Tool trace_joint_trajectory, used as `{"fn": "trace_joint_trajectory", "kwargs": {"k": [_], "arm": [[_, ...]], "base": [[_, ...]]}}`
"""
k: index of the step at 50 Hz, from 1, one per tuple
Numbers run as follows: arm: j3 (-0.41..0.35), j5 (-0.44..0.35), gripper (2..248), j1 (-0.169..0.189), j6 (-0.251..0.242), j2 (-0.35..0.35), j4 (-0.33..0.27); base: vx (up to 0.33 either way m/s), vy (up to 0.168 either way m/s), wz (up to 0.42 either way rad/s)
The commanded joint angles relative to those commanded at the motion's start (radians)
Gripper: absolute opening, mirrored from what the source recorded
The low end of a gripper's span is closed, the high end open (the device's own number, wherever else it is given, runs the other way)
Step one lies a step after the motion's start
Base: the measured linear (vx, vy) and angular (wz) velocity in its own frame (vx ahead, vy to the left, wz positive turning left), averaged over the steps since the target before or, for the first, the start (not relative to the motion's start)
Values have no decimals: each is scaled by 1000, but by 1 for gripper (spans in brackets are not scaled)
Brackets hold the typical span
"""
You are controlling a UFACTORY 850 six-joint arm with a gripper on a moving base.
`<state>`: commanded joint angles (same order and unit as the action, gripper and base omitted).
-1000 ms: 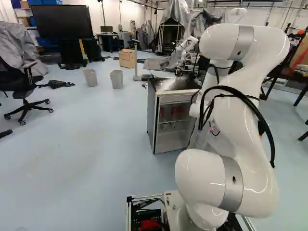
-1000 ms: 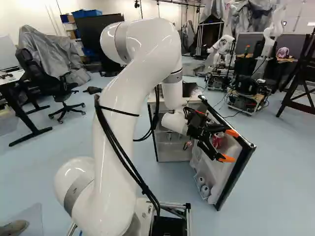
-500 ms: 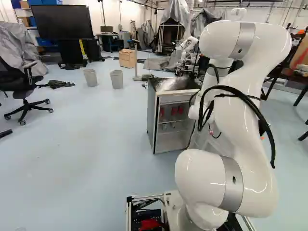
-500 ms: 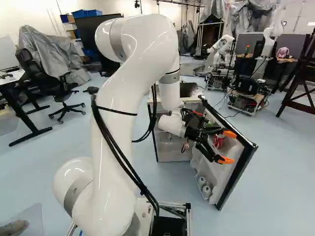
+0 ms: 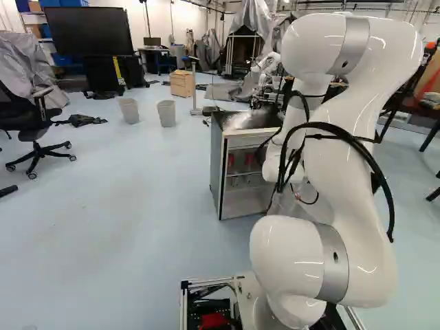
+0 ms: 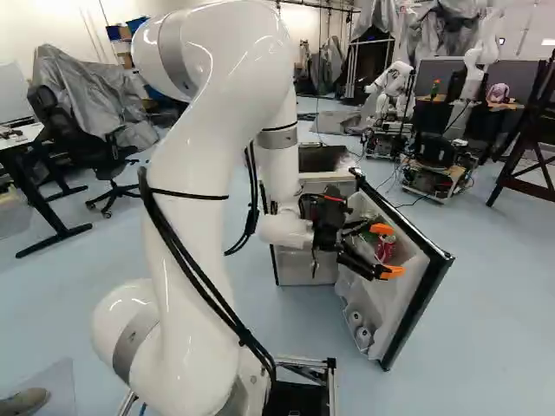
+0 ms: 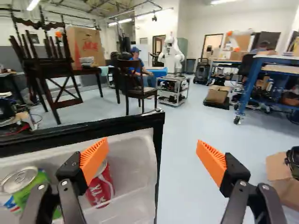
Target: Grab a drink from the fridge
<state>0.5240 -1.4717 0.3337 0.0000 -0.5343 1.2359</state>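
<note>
Red soda can (image 7: 101, 188) in fridge door (image 6: 421, 310): probably weighty, slick, dentable; best hold is mid-body. Tool (image 7: 152, 156) stands wide, empty.

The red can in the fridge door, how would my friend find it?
Find the small fridge, then its open door. The red can stands against that door's inner side. It's red with white writing, while its neighbour is a green can.

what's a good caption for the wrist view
Open hand at the fridge door, one finger partly hiding a red can beside a green can.
</note>
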Motion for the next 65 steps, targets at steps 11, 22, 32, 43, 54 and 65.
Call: {"fn": "trace_joint_trajectory", "kwargs": {"k": [11, 22, 32, 43, 54, 65], "arm": [[-79, 0, 247, -39, 0, 44, -118], [-147, 0, 247, -78, 0, 84, -231], [-167, 0, 247, -91, 0, 97, -339], [-169, 0, 247, -93, 0, 98, -453], [-169, 0, 247, -93, 0, 98, -569], [-168, 0, 247, -93, 0, 94, -684]], "base": [[0, 0, 0], [0, 0, 0], [0, 0, 0], [0, 0, 0], [0, 0, 0], [0, 0, 0]]}}
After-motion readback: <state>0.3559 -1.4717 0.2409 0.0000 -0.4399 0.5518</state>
